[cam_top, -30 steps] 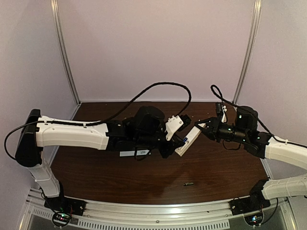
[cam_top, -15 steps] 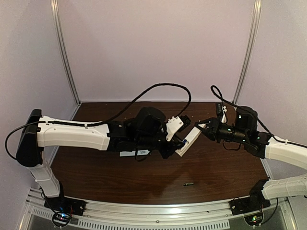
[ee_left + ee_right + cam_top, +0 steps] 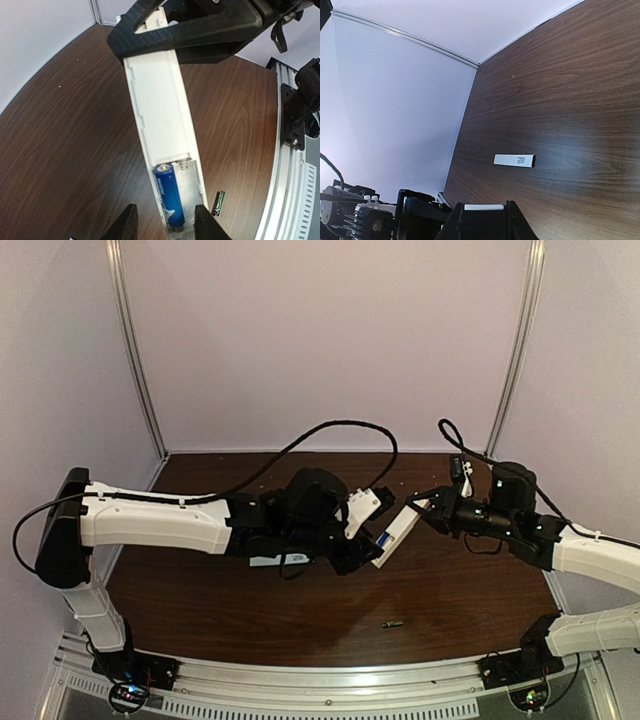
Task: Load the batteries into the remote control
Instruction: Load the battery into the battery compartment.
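Observation:
The remote control (image 3: 165,125), a slim white bar, hangs tilted above the table. My right gripper (image 3: 417,508) is shut on its far end, seen as a white edge (image 3: 484,206) between the fingers in the right wrist view. One blue battery (image 3: 169,195) lies in the left slot of the recess, and the slot beside it shows its bare spring. My left gripper (image 3: 166,227) is open, its fingers either side of the remote's near end without pinching it. A second, dark battery (image 3: 219,202) lies on the table (image 3: 392,624).
The flat white cover strip (image 3: 514,160) lies on the dark wood table (image 3: 450,590), partly under my left arm (image 3: 265,561) in the top view. A metal rail (image 3: 285,200) runs along the table's near edge. Pale walls close in the back and sides.
My left gripper's jaws have spread apart and let go of the blue battery, which now rests in the recess. The remote's lower end has shifted slightly right.

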### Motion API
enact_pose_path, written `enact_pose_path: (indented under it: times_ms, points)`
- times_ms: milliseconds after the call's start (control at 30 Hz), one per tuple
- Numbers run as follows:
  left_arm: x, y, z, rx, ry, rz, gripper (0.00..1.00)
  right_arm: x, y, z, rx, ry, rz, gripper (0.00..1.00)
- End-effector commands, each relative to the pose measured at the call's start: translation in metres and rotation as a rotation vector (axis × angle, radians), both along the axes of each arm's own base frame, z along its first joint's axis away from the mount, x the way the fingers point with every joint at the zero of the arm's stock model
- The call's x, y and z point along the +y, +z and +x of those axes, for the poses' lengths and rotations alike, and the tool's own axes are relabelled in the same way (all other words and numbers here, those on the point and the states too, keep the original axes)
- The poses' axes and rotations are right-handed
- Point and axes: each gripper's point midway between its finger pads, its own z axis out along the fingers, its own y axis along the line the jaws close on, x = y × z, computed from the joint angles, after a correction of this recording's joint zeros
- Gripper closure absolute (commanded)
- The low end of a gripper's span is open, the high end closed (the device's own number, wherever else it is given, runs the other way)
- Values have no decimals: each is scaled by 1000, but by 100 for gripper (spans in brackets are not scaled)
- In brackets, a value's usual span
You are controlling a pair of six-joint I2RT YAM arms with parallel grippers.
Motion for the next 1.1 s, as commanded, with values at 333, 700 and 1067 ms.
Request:
enact_pose_path:
  times_ms: [333,700,1067]
  points:
    - [28,61,-15,-138,-156,-141,41,15,12,-3,-42,97,-42,100]
    - [46,62,-66,-567,-511,-81,55,36,11,-20,9,274,-30,100]
    - [29,58,-71,-583,-543,-70,66,61,9,-36,15,372,-42,100]
